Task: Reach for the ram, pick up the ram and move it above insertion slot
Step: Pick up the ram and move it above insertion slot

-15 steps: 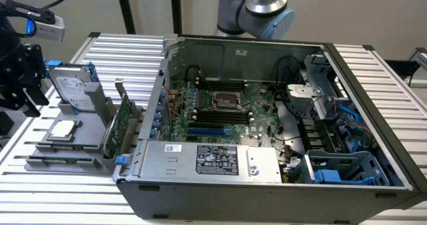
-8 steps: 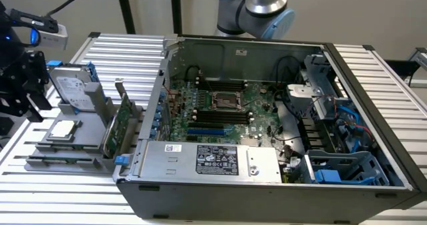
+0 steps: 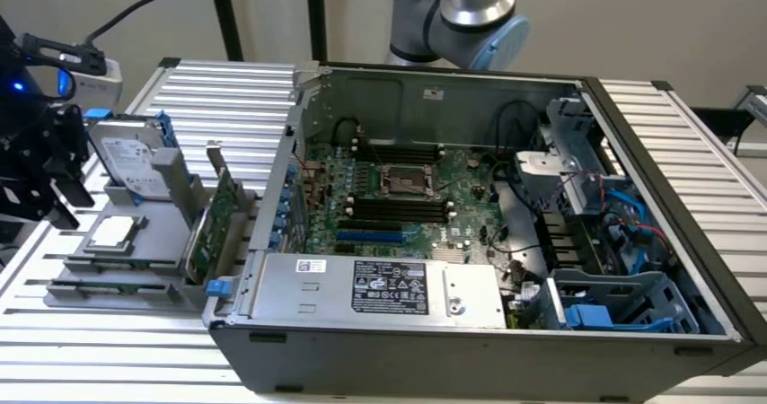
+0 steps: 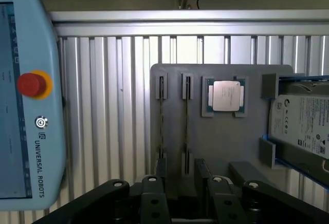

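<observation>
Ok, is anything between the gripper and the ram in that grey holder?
Nothing visible. In the wrist view the gripper faces the grey holder, where the ram stands on edge in its slot with nothing across it. The processor and the hard drive sit off to one side.

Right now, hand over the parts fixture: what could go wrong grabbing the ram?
1. The ram stands edge-on with a twin stick in the next slot of the grey fixture; the open hand could catch the wrong one or both.
2. The CPU lies bare just beside those slots; a sideways offset might clip it.
3. The ram is thin, so an off-centre pinch may tilt it.
</observation>
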`<state>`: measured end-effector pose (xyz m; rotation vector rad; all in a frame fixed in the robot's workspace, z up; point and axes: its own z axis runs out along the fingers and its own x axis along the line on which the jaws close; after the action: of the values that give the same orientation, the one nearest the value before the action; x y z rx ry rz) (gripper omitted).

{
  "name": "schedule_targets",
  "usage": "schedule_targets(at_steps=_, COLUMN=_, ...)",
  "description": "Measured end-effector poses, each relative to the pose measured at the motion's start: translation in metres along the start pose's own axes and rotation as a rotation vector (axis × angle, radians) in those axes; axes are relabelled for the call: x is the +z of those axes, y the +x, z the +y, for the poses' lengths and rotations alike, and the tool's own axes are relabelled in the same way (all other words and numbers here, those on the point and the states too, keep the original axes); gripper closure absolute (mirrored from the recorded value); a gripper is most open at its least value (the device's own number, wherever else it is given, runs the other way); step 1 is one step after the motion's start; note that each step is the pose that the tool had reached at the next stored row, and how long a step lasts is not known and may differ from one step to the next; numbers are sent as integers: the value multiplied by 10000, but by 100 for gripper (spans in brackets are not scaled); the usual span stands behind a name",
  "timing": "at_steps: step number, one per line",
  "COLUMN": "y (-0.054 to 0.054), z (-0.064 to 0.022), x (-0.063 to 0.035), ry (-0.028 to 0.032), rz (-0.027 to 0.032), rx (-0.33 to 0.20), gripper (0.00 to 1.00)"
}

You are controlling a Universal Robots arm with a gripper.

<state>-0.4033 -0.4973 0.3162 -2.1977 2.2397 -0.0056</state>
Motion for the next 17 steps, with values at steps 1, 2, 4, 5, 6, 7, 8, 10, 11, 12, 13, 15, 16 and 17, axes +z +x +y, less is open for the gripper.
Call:
schedule_targets(at_steps=1, y=0, z=17, x=15, ry=0, rz=-1, rx=0, gripper=64)
schedule_targets(at_steps=2, y=-1, z=32, x=33, ry=2, rz=-3, rx=2, gripper=64)
schedule_targets(at_steps=4, y=0, z=47, x=69, ry=0, rz=-2, rx=2, gripper=64)
schedule_targets(at_steps=5, y=1, z=49, x=87, ry=-2, rz=-1, rx=3, gripper=64)
schedule_targets(at_steps=6, y=1, z=52, x=105, ry=-6, rz=-1, rx=17, gripper=64)
schedule_targets(at_steps=7, y=1, z=56, x=123, ry=-11, rz=-1, rx=34, gripper=64)
schedule_targets(at_steps=8, y=0, z=59, x=141, ry=-16, rz=-1, rx=51, gripper=64)
schedule_targets(at_steps=10, y=0, z=63, x=172, ry=-48, rz=-1, rx=86, gripper=64)
schedule_targets(at_steps=11, y=0, z=63, x=179, ry=-92, rz=2, rx=101, gripper=64)
schedule_targets(at_steps=12, y=0, z=64, x=189, ry=-133, rz=2, rx=114, gripper=64)
schedule_targets(at_steps=13, y=0, z=64, x=200, ry=-164, rz=3, rx=126, gripper=64)
schedule_targets(at_steps=15, y=0, z=64, x=230, ry=-196, rz=5, rx=134, gripper=64)
schedule_targets(at_steps=16, y=0, z=63, x=249, ry=-196, rz=4, rx=133, gripper=64)
schedule_targets(at_steps=17, y=0, z=63, x=266, ry=-198, rz=4, rx=133, gripper=64)
